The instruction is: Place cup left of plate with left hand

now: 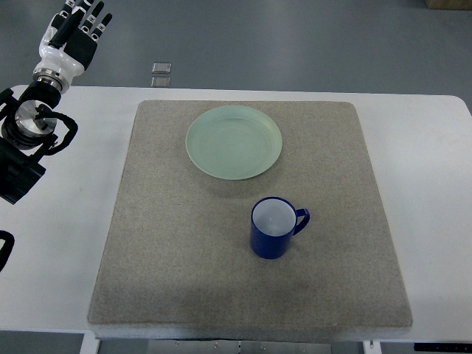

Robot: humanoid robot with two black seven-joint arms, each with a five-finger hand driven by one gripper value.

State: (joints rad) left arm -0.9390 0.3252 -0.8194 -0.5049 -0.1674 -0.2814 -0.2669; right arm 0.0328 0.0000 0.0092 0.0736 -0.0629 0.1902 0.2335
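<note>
A blue cup (274,228) with a white inside stands upright on the grey mat (169,243), its handle pointing to the right. It is below and slightly right of the pale green plate (234,141), which lies at the mat's far middle. My left hand (77,33) is at the top left corner, beyond the table's far edge, fingers stretched out and holding nothing. It is far from the cup. The right arm does not show.
The mat lies on a white table (428,162). Two small metal squares (161,74) are set in the grey floor past the table's far edge. My left arm's black joints (26,140) hang over the table's left side.
</note>
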